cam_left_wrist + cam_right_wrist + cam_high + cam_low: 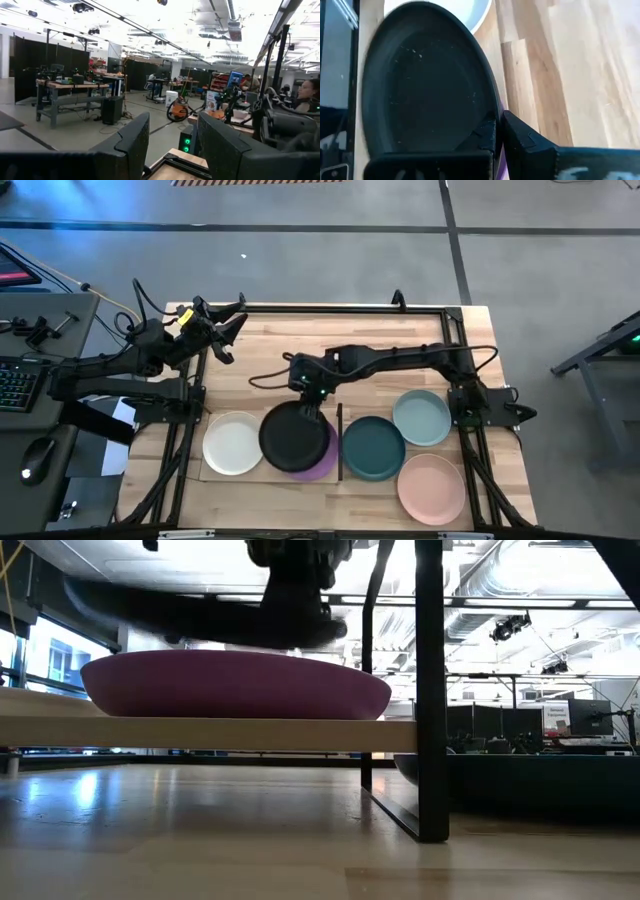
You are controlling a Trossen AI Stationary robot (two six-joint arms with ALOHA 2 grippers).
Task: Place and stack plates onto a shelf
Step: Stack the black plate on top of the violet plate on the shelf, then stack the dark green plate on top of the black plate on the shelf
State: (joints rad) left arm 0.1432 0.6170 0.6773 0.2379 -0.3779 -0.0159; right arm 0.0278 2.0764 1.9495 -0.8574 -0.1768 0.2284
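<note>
My right gripper (306,406) is shut on the black plate (293,436), which sits over the purple plate (322,465), slightly toward the white plate. The purple plate (235,685) and the white plate (233,443) lie flat on the pale shelf board (200,472), whose dark strip (340,442) is its right end. In the low view the black plate (190,620) shows just above the purple one; whether they touch, I cannot tell. My left gripper (226,330) is open, raised near the table's far left corner, away from all plates. My right gripper pinches the black plate's rim (492,117) on the side toward the table's far edge. One finger (482,137) lies on the plate's inner face and the other finger (525,142) outside the rim. It comes slanting down from the far side. The plate lies nearly flat.
The dark teal plate (373,448), pale mint plate (421,417) and pink plate (431,487) lie on the butcher-block tabletop right of the shelf. A black frame post (430,690) stands by the shelf's end. Bare tabletop lies toward the far edge (300,330).
</note>
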